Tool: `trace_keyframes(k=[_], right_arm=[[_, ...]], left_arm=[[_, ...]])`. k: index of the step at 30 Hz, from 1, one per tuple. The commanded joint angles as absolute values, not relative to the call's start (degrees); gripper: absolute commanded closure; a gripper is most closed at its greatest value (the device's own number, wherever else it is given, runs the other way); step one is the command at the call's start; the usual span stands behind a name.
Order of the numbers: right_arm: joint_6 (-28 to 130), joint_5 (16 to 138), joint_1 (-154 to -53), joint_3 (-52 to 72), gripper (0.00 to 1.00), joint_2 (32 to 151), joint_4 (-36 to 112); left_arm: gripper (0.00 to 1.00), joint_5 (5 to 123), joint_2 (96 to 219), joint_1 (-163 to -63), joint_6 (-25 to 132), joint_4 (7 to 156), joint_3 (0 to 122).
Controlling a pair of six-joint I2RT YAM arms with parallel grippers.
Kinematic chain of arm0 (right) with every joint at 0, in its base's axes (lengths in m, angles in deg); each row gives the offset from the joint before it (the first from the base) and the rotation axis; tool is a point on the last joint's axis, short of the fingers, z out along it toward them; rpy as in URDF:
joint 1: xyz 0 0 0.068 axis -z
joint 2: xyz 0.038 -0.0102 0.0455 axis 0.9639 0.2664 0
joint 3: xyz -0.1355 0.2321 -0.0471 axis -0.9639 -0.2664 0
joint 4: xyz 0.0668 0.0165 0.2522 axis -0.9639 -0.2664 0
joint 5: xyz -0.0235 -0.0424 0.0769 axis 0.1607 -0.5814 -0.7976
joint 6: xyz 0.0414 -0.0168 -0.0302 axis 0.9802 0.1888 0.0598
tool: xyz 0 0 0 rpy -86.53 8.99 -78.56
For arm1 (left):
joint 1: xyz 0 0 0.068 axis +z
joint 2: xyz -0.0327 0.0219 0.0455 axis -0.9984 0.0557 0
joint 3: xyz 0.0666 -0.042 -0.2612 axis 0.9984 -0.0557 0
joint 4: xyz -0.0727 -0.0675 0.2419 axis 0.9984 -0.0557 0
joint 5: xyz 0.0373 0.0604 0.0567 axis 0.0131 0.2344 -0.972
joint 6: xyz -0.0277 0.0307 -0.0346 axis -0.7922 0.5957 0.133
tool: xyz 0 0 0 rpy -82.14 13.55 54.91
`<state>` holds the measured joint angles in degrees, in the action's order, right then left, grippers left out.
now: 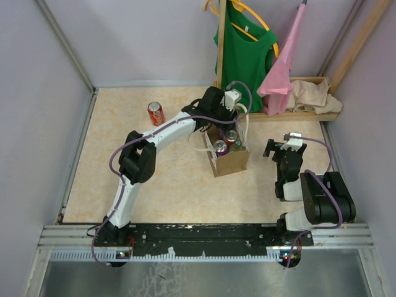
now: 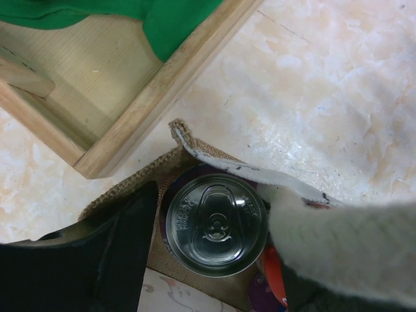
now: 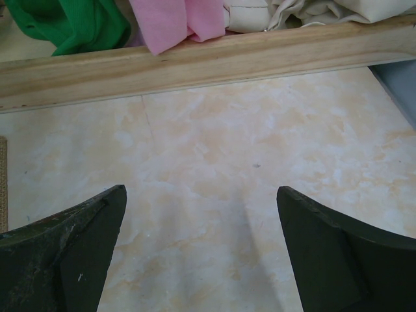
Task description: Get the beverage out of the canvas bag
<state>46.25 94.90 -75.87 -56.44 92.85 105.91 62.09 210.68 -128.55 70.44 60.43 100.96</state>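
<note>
Canvas bag [image 1: 232, 161] is sitting upright mid-table [image 1: 173, 179], beverage cans [image 1: 221, 147] packed upright inside. One silver-topped can [image 2: 216, 224] in the bag is being straddled by the left gripper [image 2: 213, 201]; jaws are apart either side, and whether it is gripped cannot be told. Right gripper [image 3: 200, 190] is being held with jaws wide apart over bare table. A red can [image 1: 156, 114] is standing outside the bag, well apart.

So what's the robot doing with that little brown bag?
The left gripper is reaching down into the canvas bag, with its jaws on either side of a silver-topped can standing inside. I can't tell if it is squeezing the can yet. A red can sits out on the table, off to the left of the bag. The right gripper hangs open on the other side, holding nothing.
</note>
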Motion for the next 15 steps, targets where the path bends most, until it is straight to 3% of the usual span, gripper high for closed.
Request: trace_keyframes(k=[1, 9, 15], right_arm=[[46.7, 94.9, -75.8, -55.3, 0.01, 92.9, 108.4], [46.7, 94.9, -75.8, -55.3, 0.01, 92.9, 108.4], [46.7, 94.9, -75.8, -55.3, 0.01, 92.9, 108.4]], left_arm=[[0.23, 58.2, 213.3, -127.8, 72.5, 54.1, 99.9], [0.13, 57.8, 215.9, -127.7, 73.1, 49.8, 101.5], [0.12, 57.2, 215.9, -127.7, 72.5, 45.1, 101.8]])
